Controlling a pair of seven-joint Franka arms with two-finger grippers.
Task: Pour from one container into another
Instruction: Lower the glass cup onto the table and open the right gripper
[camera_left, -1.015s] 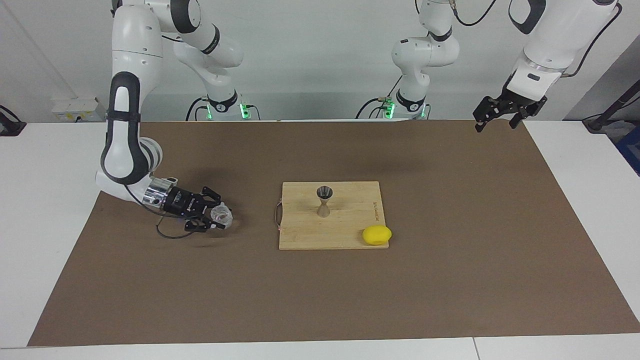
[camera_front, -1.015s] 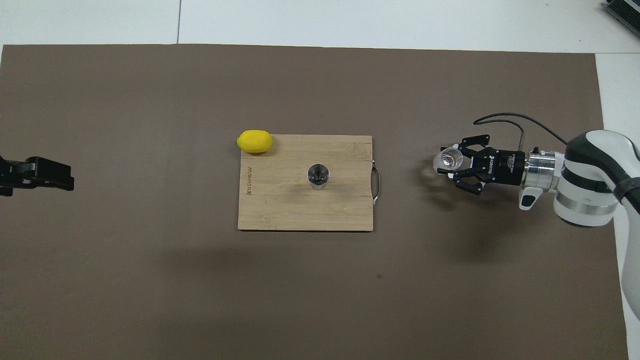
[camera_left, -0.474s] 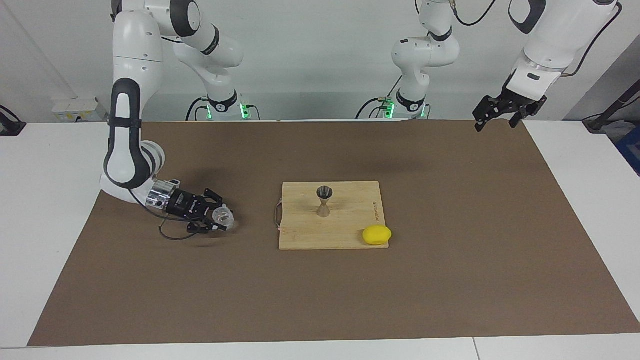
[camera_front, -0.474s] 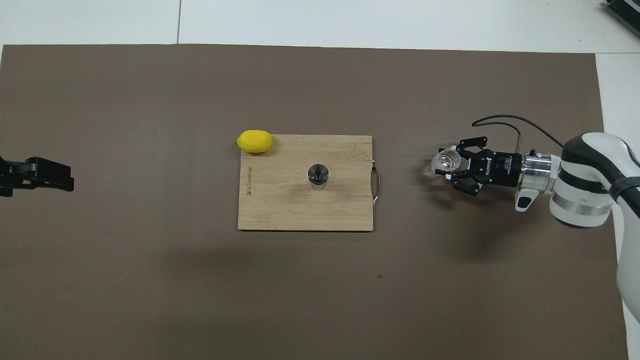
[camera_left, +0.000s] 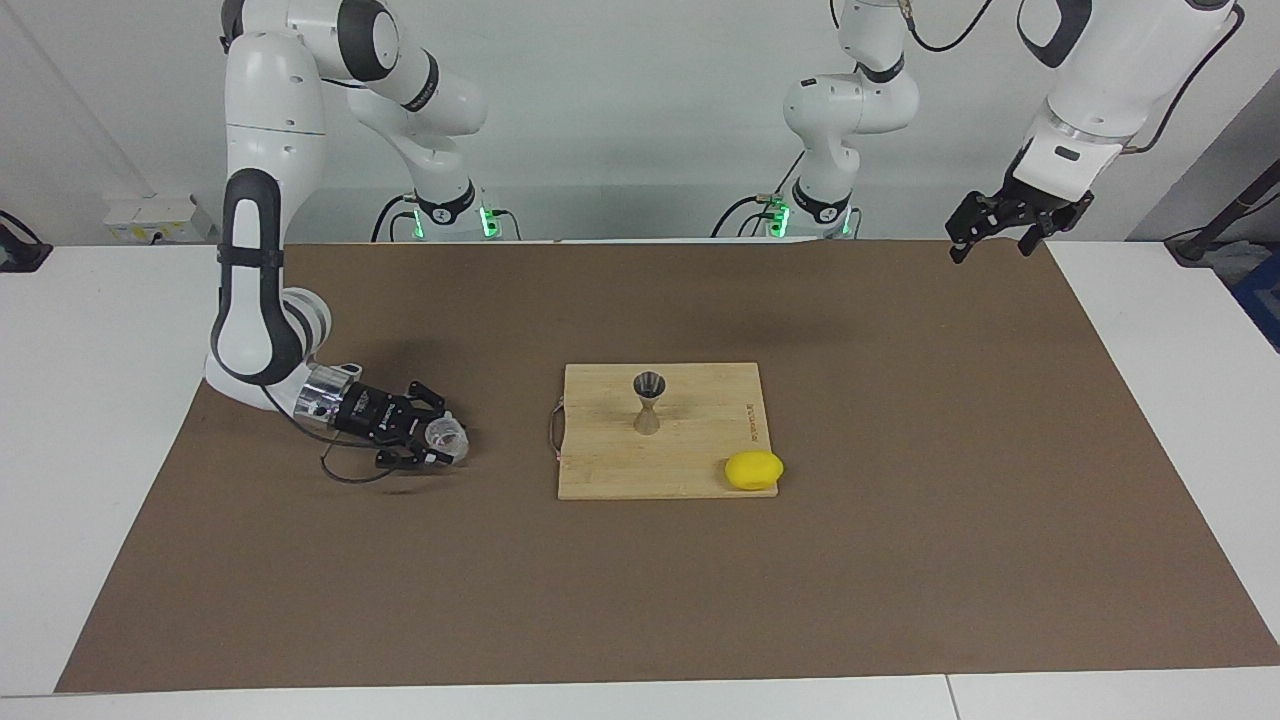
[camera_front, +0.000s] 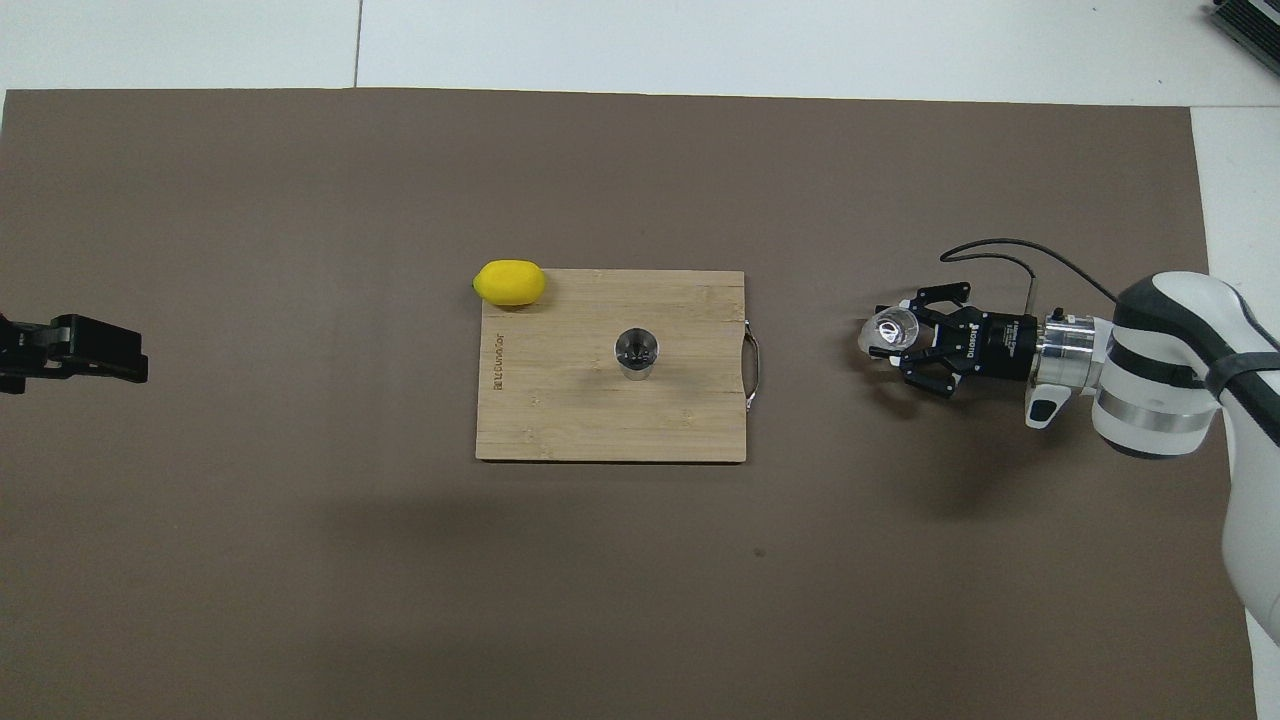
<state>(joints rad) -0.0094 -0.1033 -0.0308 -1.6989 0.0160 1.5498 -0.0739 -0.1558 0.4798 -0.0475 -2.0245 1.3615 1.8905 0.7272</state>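
- Waiting at its own end of the table, the left gripper hangs over the mat's left end, midway between front and back, its fingers spread apart and holding nothing; this arm has no part in the work as things stand.
- Gripping from the side, the right gripper is clamped on the glass cup, which sits between its fingertips, low over the brown mat toward the right arm's end of the table.
- Judging by the overhead view, the cup's mouth faces upward, so it looks roughly upright; whether it has left the mat I cannot tell, nor what is in it.
- Standing well apart from that claw, toward the middle of the table, the steel jigger is upright on the cutting board, open mouth up.
- Lying farther from the robots than the jigger, a lemon rests at the board's corner, farthest from the claw holding the cup.
- Done, as I read it: the grasp. Left: setting the cup down here, letting go of it and drawing back.
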